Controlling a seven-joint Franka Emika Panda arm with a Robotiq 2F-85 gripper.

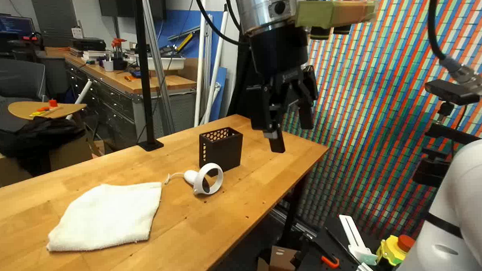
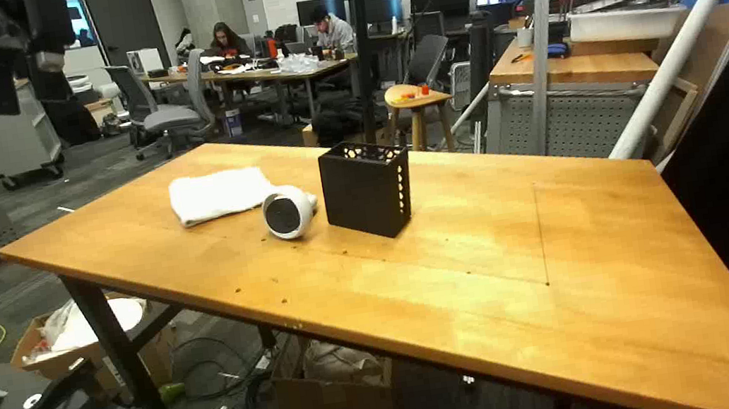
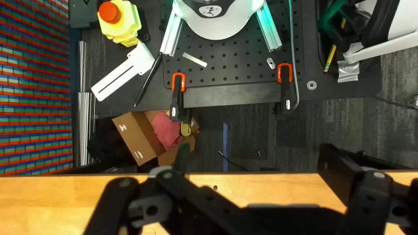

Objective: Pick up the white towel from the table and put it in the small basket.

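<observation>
Towel [image 1: 107, 216], plain white, lies on the table [image 1: 196, 229] near the small black basket [image 1: 223, 154]; a white VR controller [image 2: 299, 206] sits just beside the basket; higher than the basket, the hand [image 1: 292, 136] has its fingers wide apart.

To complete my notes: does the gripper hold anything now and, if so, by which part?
Nothing is held: the gripper is open and the white towel lies on the table.
</observation>
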